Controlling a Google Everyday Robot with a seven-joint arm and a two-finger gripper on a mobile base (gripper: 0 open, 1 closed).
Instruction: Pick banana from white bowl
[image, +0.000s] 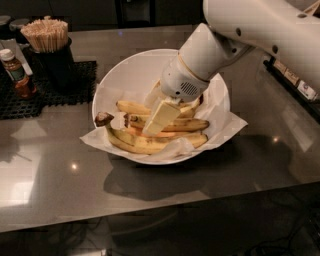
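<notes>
Several bananas (145, 146) crowd the pincer (156, 122) inside white bowl (131, 70); whether it holds one, unclear.

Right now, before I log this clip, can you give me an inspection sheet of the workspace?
Surface: dark glossy counter, showing light reflections.
Job's things: white bowl with a paper liner; the straight banana with the short dark stub lies in it, beside the curved bananas joined at one dark stem.
Clutter: black mat at the left, carrying a dark cup of wooden sticks and a brown sauce bottle.
Grippers: the gripper is down inside the bowl, its tip among the bananas near the straight one's stub end.
Cables: nothing seen on the counter.
Surroundings: dark background behind the counter; nothing else made out.
</notes>
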